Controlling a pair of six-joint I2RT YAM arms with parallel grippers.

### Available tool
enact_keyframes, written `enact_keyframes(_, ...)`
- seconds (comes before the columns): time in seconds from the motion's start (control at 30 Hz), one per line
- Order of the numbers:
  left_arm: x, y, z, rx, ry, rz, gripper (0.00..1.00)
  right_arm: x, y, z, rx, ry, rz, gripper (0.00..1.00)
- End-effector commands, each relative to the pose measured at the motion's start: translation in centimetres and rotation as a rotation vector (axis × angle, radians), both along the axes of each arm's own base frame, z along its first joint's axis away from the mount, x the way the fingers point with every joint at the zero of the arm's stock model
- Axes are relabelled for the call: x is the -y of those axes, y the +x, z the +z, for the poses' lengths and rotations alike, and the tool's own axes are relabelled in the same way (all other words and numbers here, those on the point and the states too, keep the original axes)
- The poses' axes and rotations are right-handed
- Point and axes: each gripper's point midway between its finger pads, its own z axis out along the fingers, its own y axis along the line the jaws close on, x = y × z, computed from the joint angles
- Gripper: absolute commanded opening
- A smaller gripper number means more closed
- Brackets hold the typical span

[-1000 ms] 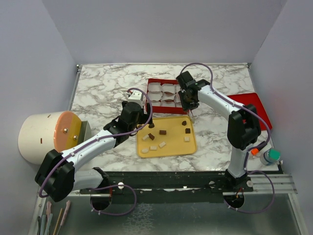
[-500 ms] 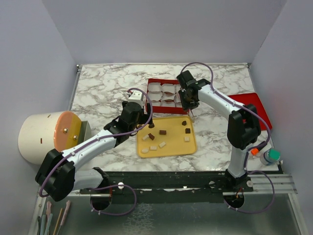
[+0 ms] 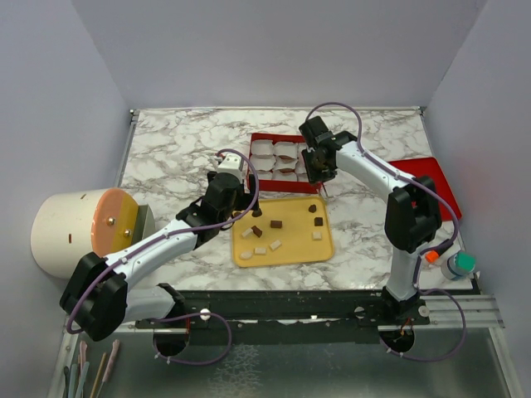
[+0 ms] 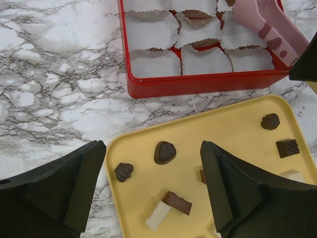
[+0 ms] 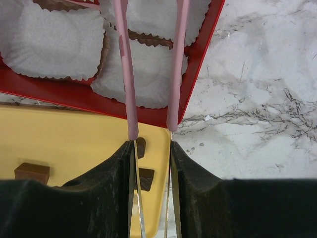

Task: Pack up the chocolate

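Several brown chocolate pieces (image 3: 275, 224) and a few white pieces lie on a yellow tray (image 3: 282, 259). In the left wrist view, the chocolates (image 4: 165, 152) lie between my open, empty left gripper (image 4: 151, 196), which hovers over the tray's left part (image 3: 246, 209). A red box (image 3: 264, 138) of white paper cups (image 4: 151, 63) stands behind the tray; brown bits show in some cups. My right gripper (image 3: 318, 166) is shut on pink-tipped tongs (image 5: 128, 74), which reach over the box's near right cups (image 5: 143, 74). The tong tips show at the top of the left wrist view.
A red lid (image 3: 427, 178) lies at the right edge. A big white and peach cylinder (image 3: 79, 228) lies at the left. A green-capped bottle (image 3: 459, 264) stands at the near right corner.
My right gripper with the tongs has shifted slightly toward the back over the red box. The left arm has not moved.
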Motion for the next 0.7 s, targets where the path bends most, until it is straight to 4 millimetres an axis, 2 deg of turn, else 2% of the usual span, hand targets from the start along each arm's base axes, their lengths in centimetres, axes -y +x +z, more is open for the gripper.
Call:
enact_keyframes(0.0,0.54,0.04,0.06,0.009,-0.009,-0.02,0.87,-0.15,0.49,0.22,-0.002,0.003,0.008,0.36)
enact_keyframes(0.67,0.56,0.03,-0.1,0.005,-0.008,-0.021,0.87,0.04,0.41,0.19,-0.002,0.0,0.003,0.38)
